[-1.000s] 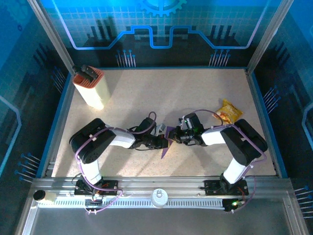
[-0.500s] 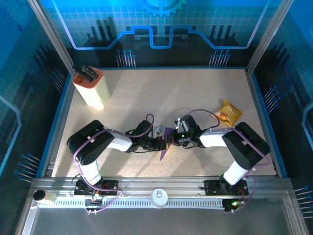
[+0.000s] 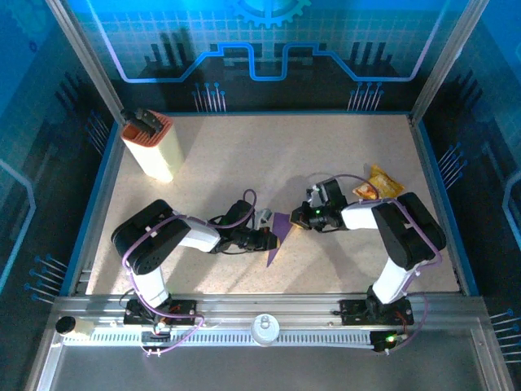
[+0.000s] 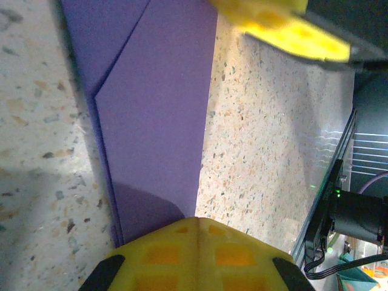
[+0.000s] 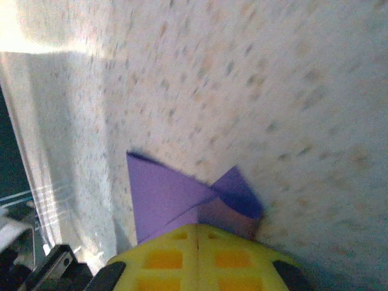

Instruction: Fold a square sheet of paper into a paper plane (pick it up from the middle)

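left pincer (image 3: 267,238) together on paper (image 3: 279,232) edge | right pincer (image 3: 300,220) together at its corner | table (image 3: 244,163) open around

You face a speckled beige worktop (image 3: 269,155) edged in blue, glowing blue printed panels (image 3: 277,41) walling its far edge and sides, an aluminium rail (image 3: 285,303) along the near edge

left arm (image 3: 199,234) and right arm (image 3: 362,217) reach low, inward — both jaws pressed closed.
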Controlling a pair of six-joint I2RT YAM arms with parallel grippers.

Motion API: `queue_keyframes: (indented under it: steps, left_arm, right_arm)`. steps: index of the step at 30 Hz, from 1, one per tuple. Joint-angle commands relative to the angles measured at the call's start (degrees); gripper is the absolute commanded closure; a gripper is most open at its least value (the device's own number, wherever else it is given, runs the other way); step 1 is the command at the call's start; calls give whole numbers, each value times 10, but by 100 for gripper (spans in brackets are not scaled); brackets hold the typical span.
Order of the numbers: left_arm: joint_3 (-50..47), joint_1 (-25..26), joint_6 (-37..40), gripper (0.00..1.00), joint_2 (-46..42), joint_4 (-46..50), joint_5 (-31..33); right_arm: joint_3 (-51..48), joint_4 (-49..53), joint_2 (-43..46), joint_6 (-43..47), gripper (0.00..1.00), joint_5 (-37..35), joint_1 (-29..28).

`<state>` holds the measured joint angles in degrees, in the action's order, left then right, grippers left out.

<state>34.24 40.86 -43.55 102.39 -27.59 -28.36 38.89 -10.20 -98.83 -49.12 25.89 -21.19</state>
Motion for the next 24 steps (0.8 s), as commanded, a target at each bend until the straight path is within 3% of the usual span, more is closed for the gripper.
queue_keyframes:
  steps: [1,16,24]
  left_arm:
    - [-43,4,5,100,46,155,-4]
    - [-41,4,26,100,43,170,-15]
    - [-37,4,44,100,34,187,-23]
  right_arm:
    - [20,57,-16,28,93,-55,21]
    - [84,164,13,47,94,-116,47]
    - [46,151,118,54,92,-95,15]
